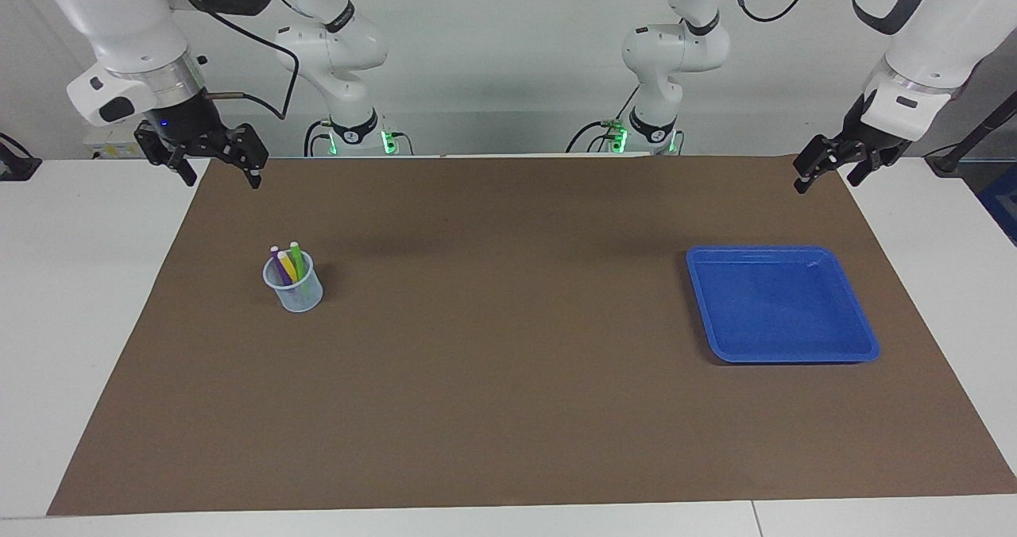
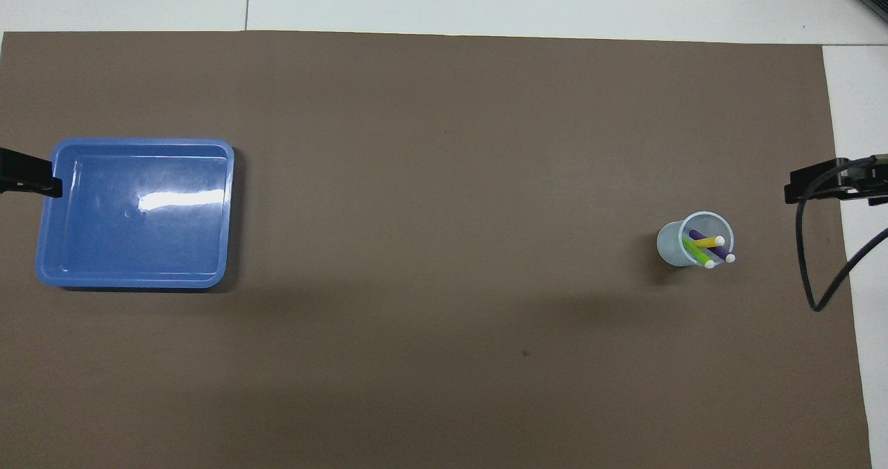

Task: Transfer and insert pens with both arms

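Three pens stand together in a pale clear cup (image 1: 300, 297) (image 2: 669, 244) on the brown mat, toward the right arm's end of the table: a purple pen (image 1: 278, 261) (image 2: 721, 252), a yellow pen (image 1: 288, 269) (image 2: 707, 242) and a green pen (image 1: 297, 257) (image 2: 694, 252). My right gripper (image 1: 222, 178) (image 2: 805, 190) hangs open and empty over the mat's side edge, apart from the cup. Over the mat's side edge at the other end, my left gripper (image 1: 826, 179) (image 2: 31, 181) is open and empty too.
A blue tray (image 1: 783, 307) (image 2: 139, 233) lies on the mat toward the left arm's end, nothing in it. The brown mat (image 1: 508, 378) covers most of the white table. A black cable (image 2: 808, 282) loops down from the right wrist.
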### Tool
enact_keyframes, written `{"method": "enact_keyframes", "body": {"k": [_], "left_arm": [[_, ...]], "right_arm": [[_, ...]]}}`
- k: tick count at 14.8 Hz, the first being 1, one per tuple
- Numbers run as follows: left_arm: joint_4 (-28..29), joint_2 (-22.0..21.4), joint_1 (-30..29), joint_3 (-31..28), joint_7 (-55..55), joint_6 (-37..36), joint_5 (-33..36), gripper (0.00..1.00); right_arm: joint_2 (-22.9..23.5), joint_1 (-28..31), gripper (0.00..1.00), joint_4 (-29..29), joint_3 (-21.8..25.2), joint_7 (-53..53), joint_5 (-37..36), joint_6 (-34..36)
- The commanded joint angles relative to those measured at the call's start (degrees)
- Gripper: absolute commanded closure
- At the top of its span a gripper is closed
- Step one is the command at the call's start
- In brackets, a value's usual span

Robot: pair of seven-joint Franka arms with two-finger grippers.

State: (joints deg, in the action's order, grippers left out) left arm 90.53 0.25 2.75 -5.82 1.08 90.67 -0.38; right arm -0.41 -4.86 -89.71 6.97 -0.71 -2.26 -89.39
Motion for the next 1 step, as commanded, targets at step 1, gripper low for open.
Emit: {"method": "enact_keyframes", "body": {"k": [1], "left_arm": [[0.17,-0.69,0.67,-0.60,-0.11,-0.06,0.21,0.00]], "right_arm": [[0.67,0.29,0.00,1.29,-0.55,-0.79,0.06,0.71]]}}
